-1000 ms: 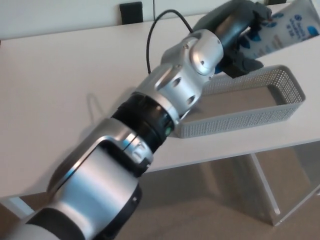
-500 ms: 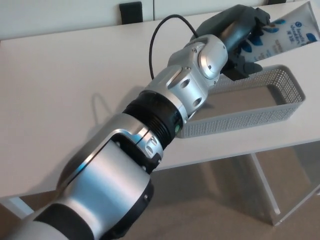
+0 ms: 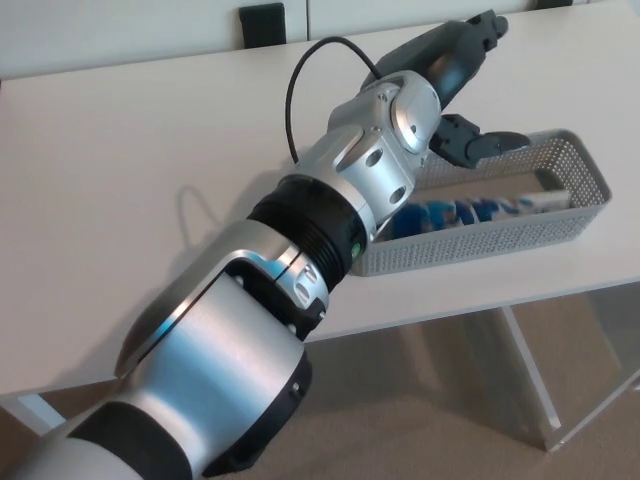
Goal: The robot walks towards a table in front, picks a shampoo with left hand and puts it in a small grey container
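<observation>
**Shampoo tube (image 3: 478, 210) lies in the grey container (image 3: 470, 247), left hand (image 3: 452, 88) open above it**

The left hand reaches in over the white tabletop (image 3: 140, 150), and its fingers (image 3: 486, 24) are spread apart and grasp nothing; one pair points up and away towards the far edge, while the lower finger juts out sideways just over the container's far rim. Directly below the fingers, inside the mesh container, the shampoo tube lies flat on its side; it is white with blue print, stretched along the container's length, with its plain white end towards the side the fingertips point to and its blue-printed part back under the wrist. The tube is apart from the fingers, with clear air between them; whether it touches the container's near wall cannot be told through the mesh. Behind the fingers, the silver forearm (image 3: 370, 165) runs back towards the camera and hides the container's near end; a black cable (image 3: 297, 85) loops up from the wrist, on the side away from the fingertips. Far behind the fingers, at the tabletop's back edge, sits a small dark block (image 3: 262, 22). The right hand does not show.
</observation>
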